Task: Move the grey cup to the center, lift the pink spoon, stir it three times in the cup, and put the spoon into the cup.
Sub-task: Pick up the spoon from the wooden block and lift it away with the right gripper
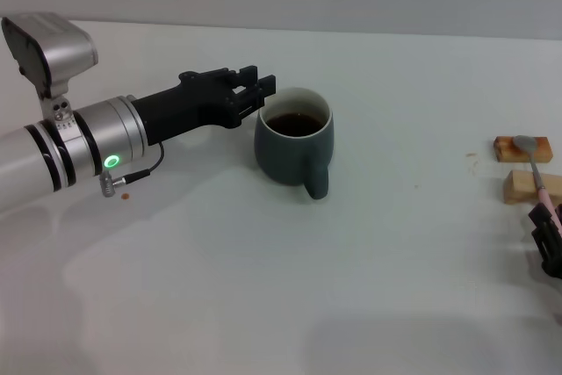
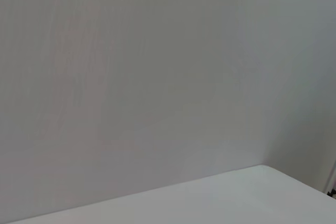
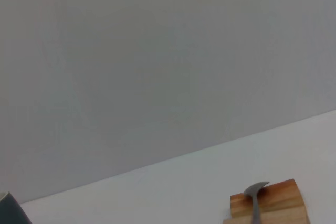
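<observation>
plain white worktop (image 1: 219, 305) stretches out under a pale grey wall, and nearly all of it is bare. my left gripper (image 1: 259, 94) reaches in from the left edge and sits right against the far left side of the grey cup (image 1: 295, 145); its dark fingers look close together beside the rim, but whether they pinch the wall or merely touch it i cannot tell. the cup stands upright a little left of the middle of the worktop, nearer the back edge than the front, handle turned toward me, dark brown liquid inside.

the pink spoon (image 1: 537, 173) lies untouched near the right edge, propped across two wooden blocks (image 1: 522, 148), its metal bowl on the farther block and the pink handle running toward the front edge. my right gripper (image 1: 549, 233) waits at the spoon's handle, at the right edge; only part of it shows, so its opening is unclear to me.

i judge the first step close to finished or just done. lifting the spoon, the three stirs and dropping it into the cup all remain.
</observation>
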